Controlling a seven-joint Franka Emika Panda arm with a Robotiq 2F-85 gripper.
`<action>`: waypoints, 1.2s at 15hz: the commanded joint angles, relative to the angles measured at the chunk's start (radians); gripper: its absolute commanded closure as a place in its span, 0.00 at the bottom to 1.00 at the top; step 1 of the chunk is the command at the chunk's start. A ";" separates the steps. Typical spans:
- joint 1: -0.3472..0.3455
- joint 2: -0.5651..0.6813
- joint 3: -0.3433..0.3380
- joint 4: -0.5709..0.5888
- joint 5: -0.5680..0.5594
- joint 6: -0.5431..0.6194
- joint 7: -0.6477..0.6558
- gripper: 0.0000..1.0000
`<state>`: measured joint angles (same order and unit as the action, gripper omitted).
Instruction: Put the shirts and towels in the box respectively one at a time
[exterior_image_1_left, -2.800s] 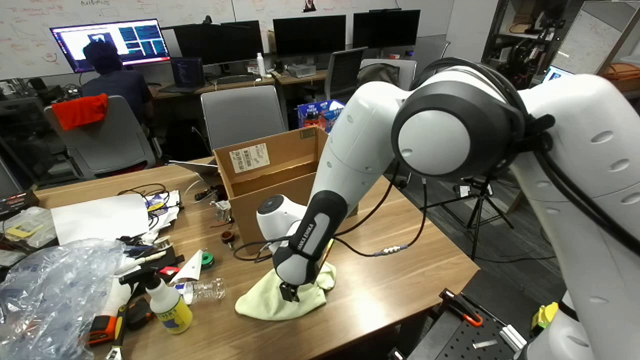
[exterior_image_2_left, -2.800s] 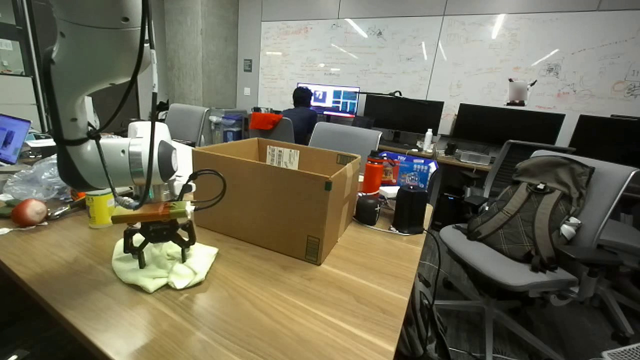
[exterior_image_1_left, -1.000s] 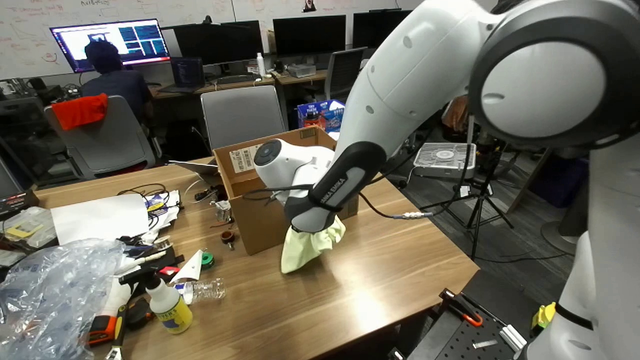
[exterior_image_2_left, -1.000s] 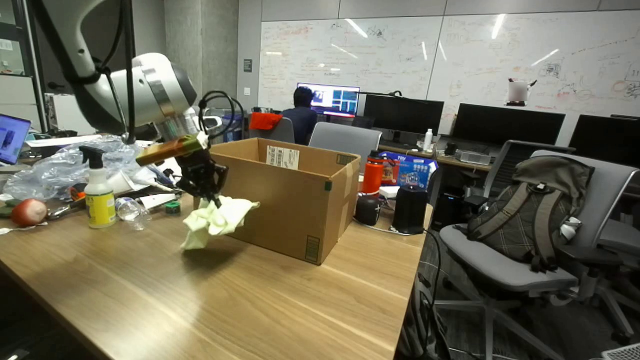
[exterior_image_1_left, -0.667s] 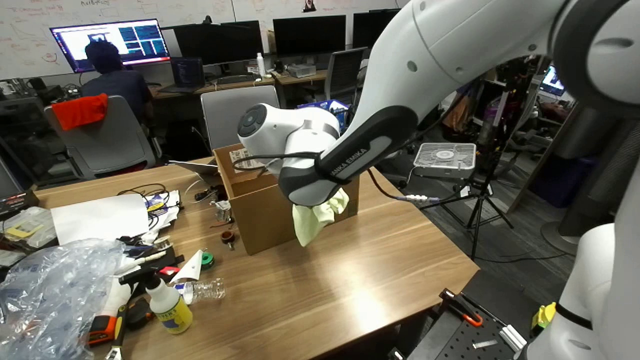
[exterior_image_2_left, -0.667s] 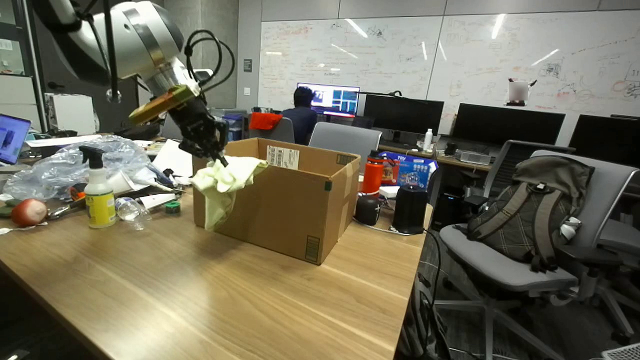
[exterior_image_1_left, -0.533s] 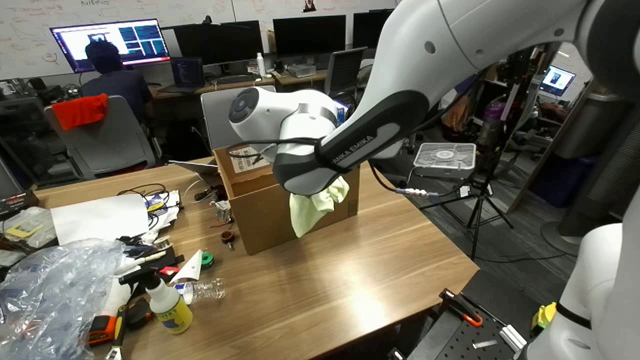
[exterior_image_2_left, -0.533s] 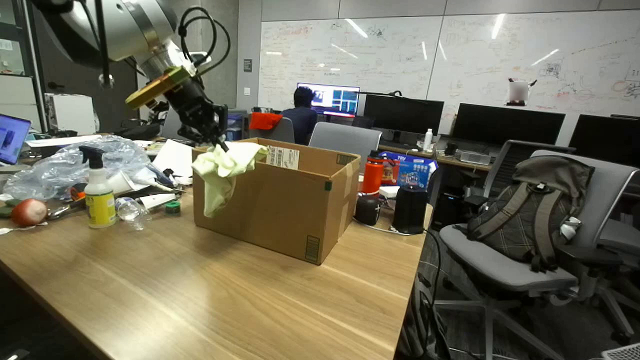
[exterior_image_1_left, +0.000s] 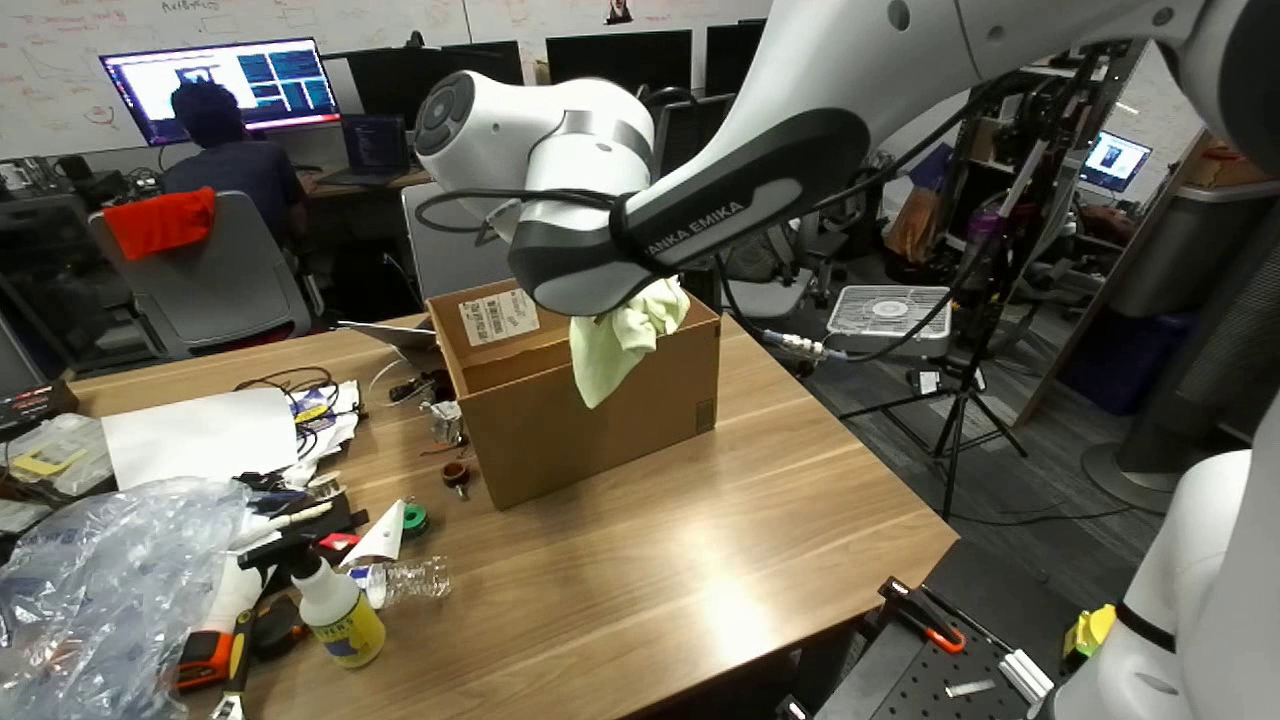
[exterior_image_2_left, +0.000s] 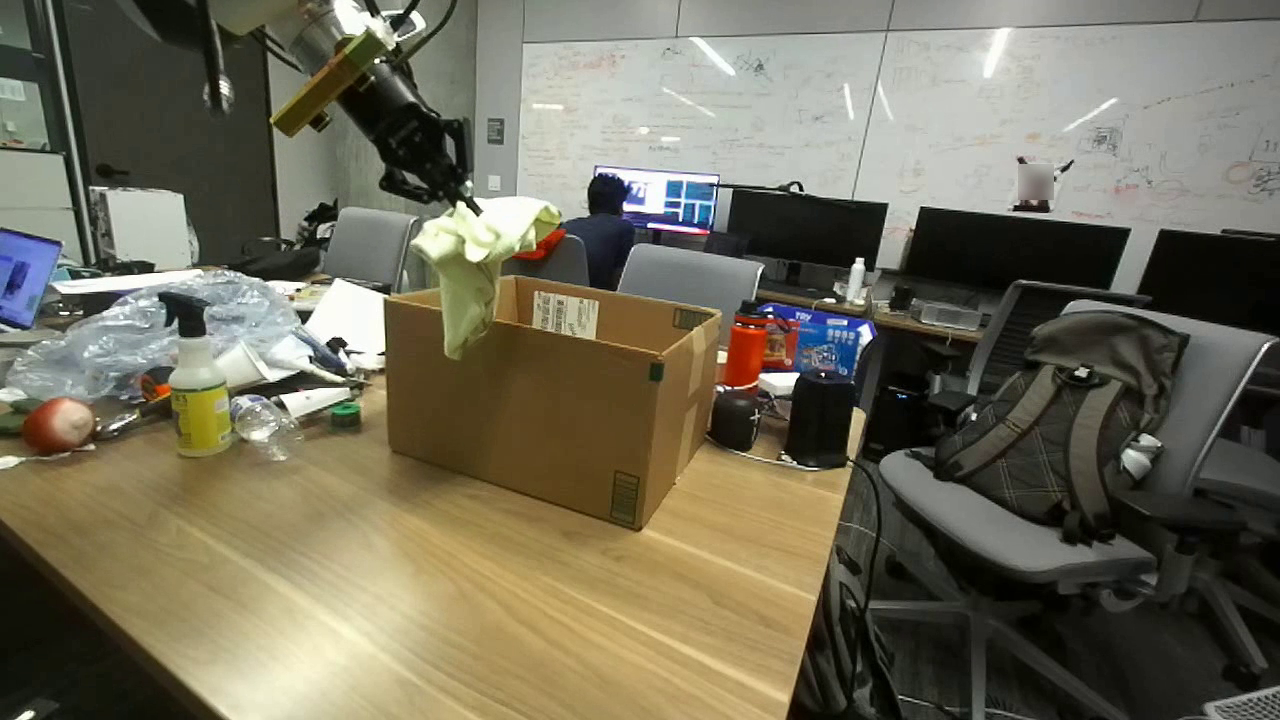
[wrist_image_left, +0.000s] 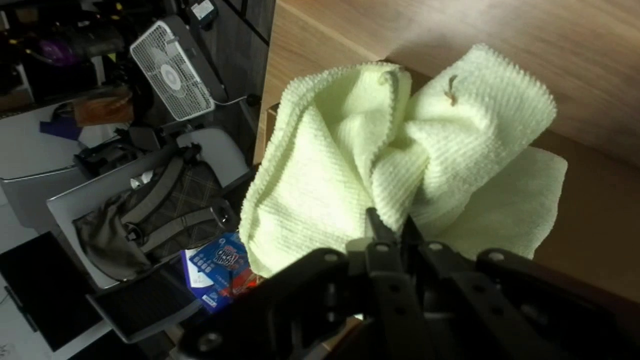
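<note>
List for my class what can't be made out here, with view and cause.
Most of the bottom of the box: hidden by its near wall, both exterior views.
Most of the arm: cut off by the top edge in an exterior view.
Most of the claw: hidden behind the arm's wrist in an exterior view.
Pinched fold of the towel: covered by the claw's fingers, wrist view.
Fine print on the label: too small, both exterior views.

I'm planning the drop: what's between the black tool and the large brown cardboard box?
A pale yellow-green ribbed cloth, pinched in the tool, hangs between; in an exterior view its lower end shows in front of the box.
</note>
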<state>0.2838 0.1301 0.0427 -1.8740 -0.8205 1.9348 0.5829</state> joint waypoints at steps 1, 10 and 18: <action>-0.037 0.057 0.025 0.137 -0.070 -0.057 -0.023 0.98; -0.057 0.247 0.015 0.424 -0.057 -0.071 -0.136 0.98; -0.048 0.440 -0.005 0.651 -0.022 -0.075 -0.245 0.98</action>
<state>0.2320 0.4815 0.0457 -1.3594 -0.8732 1.8938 0.4023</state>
